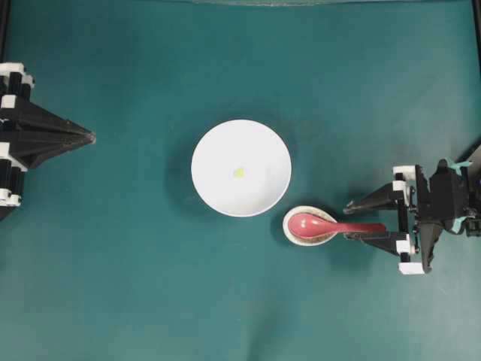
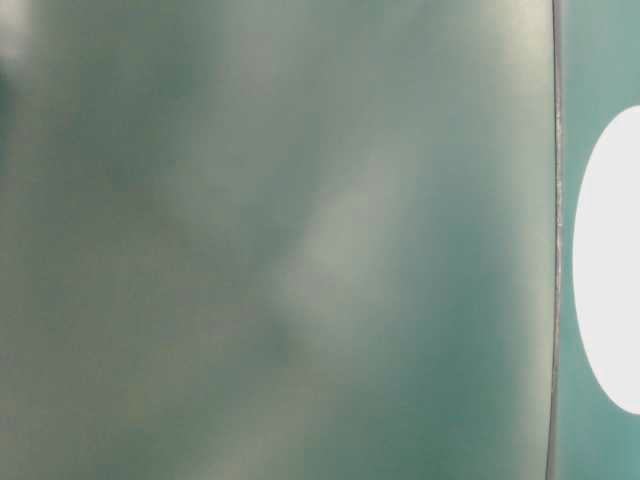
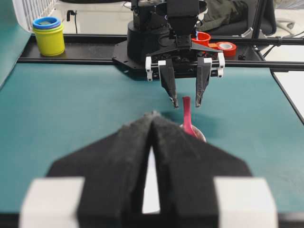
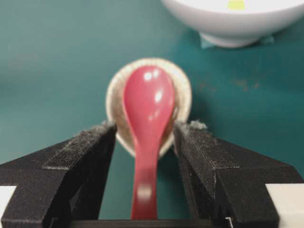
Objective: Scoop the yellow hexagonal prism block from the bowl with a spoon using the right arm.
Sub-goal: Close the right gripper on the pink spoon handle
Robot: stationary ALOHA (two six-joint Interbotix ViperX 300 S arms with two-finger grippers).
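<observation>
The white bowl (image 1: 259,143) stands mid-table with the tiny yellow hexagonal prism block (image 1: 238,172) lying inside it. The pink-red spoon (image 1: 323,226) rests with its scoop in a small speckled spoon rest (image 1: 290,229), right of the bowl, handle pointing right. My right gripper (image 1: 348,222) is open, one finger on each side of the handle, with gaps on both sides in the right wrist view: gripper (image 4: 145,127), spoon (image 4: 147,102), bowl (image 4: 237,26), block (image 4: 236,4). My left gripper (image 1: 92,138) is shut at the far left, away from everything; its tips (image 3: 152,115) meet.
Teal cloth covers the table (image 1: 135,286). Beyond the table's far edge in the left wrist view stand a yellow cup with a blue rim (image 3: 48,35) and red tape rolls (image 3: 216,43). The table-level view is blurred, showing only a white oval (image 2: 612,260).
</observation>
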